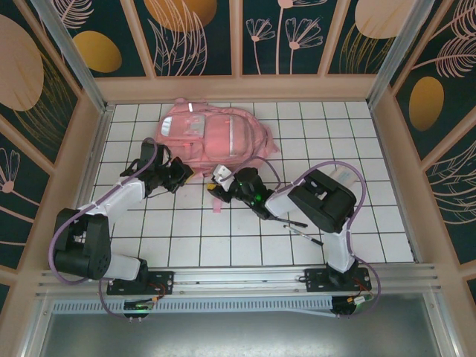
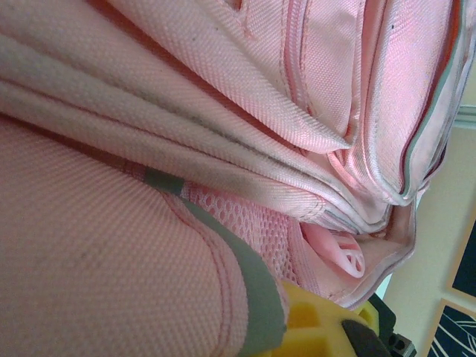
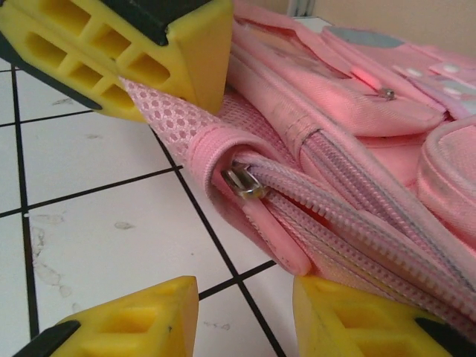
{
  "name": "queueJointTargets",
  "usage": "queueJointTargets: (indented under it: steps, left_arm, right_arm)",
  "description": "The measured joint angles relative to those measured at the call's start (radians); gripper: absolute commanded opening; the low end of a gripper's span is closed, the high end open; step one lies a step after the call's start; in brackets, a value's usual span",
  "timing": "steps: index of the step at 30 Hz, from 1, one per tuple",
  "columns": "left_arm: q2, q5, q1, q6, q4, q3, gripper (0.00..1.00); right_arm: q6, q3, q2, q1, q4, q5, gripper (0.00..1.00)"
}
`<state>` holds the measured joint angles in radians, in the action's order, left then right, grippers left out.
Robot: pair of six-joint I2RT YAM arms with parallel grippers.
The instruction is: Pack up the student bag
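Observation:
The student bag [image 1: 216,135], a large pink backpack, lies at the back middle of the tiled table. My left gripper [image 1: 177,174] is at its near left edge. One yellow finger [image 2: 316,327] sits under the mesh and grey trim of the student bag [image 2: 223,111], shut on that fabric. My right gripper [image 1: 227,184] is at the bag's near edge, open [image 3: 245,320] and low over the tiles. A metal zipper slider [image 3: 244,182] with a pink pull tab [image 3: 281,239] lies just ahead of its right finger. The left gripper's finger [image 3: 126,52] pins the pink mesh beside it.
Two dark pens [image 1: 299,227] lie on the tiles by the right arm. A pink strap [image 1: 216,202] trails off the bag toward the front. Wooden walls [image 1: 387,126] enclose the white tiled table [image 1: 193,238].

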<state>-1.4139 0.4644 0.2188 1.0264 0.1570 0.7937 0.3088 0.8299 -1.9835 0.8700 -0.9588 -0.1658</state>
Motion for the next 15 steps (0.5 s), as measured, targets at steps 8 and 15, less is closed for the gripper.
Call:
queueJointTargets:
  steps: [8, 15]
  left_arm:
    - [0.003, 0.0, 0.0, 0.001, -0.004, -0.016, 0.0]
    - [0.007, 0.0, 0.002, 0.001, -0.005, -0.016, 0.0]
  right_arm:
    - [0.0, -0.057, 0.0, 0.011, -0.101, 0.057, 0.47]
    - [0.0, -0.056, -0.001, 0.016, -0.126, 0.088, 0.45]
